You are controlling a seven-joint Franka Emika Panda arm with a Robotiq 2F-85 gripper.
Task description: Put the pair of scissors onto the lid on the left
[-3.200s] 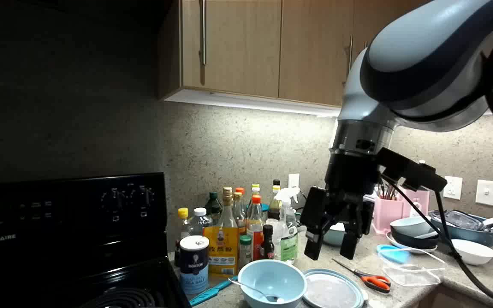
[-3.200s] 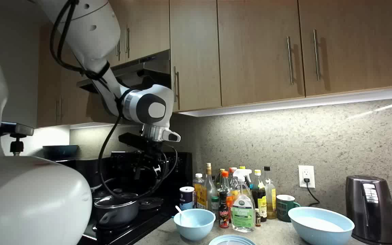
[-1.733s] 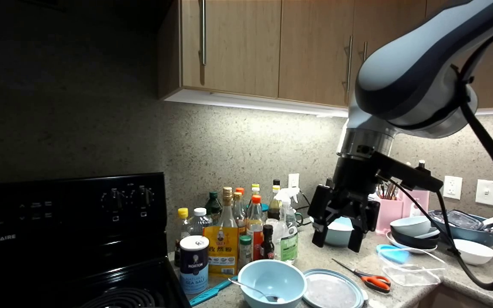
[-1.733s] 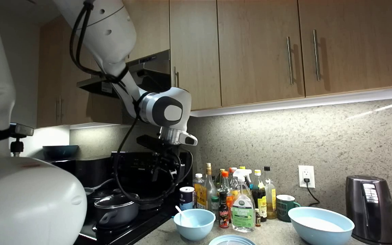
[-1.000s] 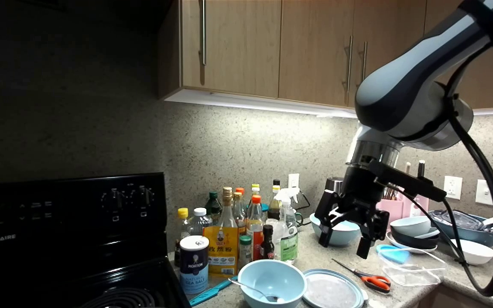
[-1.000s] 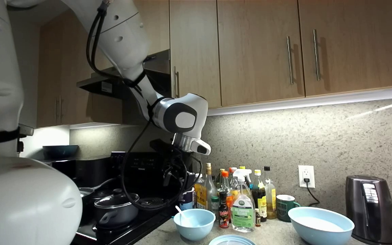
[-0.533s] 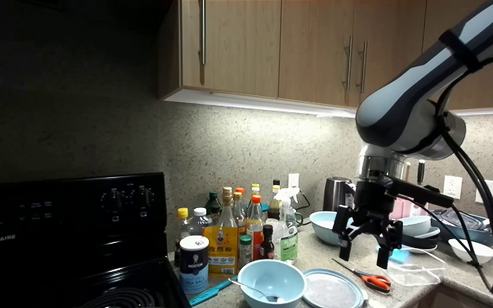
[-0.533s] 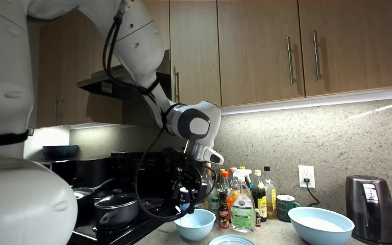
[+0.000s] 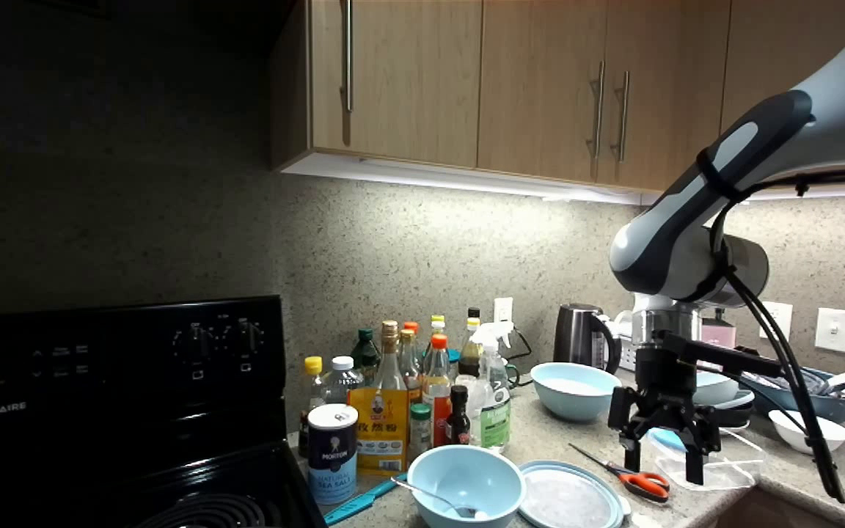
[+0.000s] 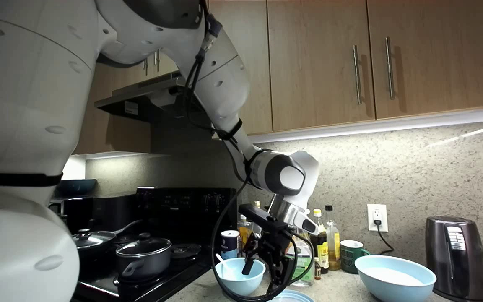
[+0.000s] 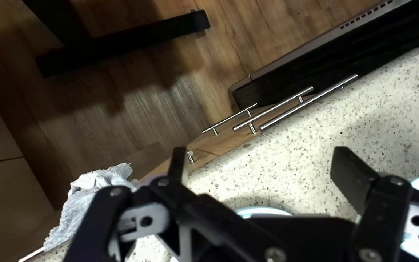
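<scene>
Gripper stood wide, nothing held | scissors lay on ctr nr lid | IMO needed squaring across them, slow drop, firm pinch

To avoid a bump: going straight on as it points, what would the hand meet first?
Probably the speckled countertop, near its front edge; depth is unclear in the wrist view, so the open hand might just miss it.

Black two-fingered end effector hung spread wide above speckled pale stone bench; silvery bar handles ran beside bench edge; brown wood-plank floor lay below.
</scene>
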